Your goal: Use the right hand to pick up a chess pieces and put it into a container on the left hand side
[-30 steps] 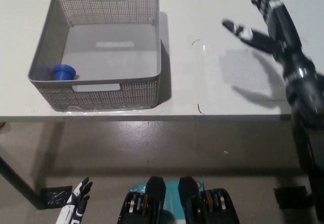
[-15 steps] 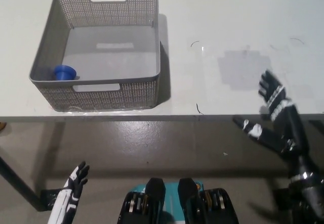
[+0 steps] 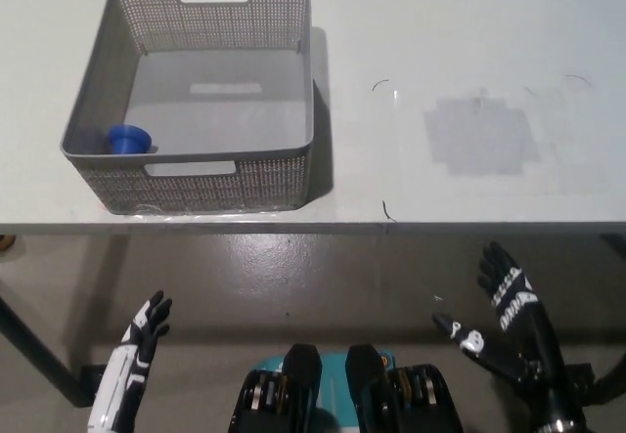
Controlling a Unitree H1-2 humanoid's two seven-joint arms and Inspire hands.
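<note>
Since a second ago the black right hand [image 3: 504,321] has dropped from above the surface's right part to below its front edge, over the floor [image 3: 323,277], fingers spread and holding nothing. The white left hand [image 3: 137,350] hangs low at the left, also below the front edge, a little higher than before, fingers apart and empty. The blue chess piece [image 3: 128,140] lies inside the grey container [image 3: 293,81] at its front left corner; the container stands on the white surface [image 3: 469,62] toward the left, near the front edge
</note>
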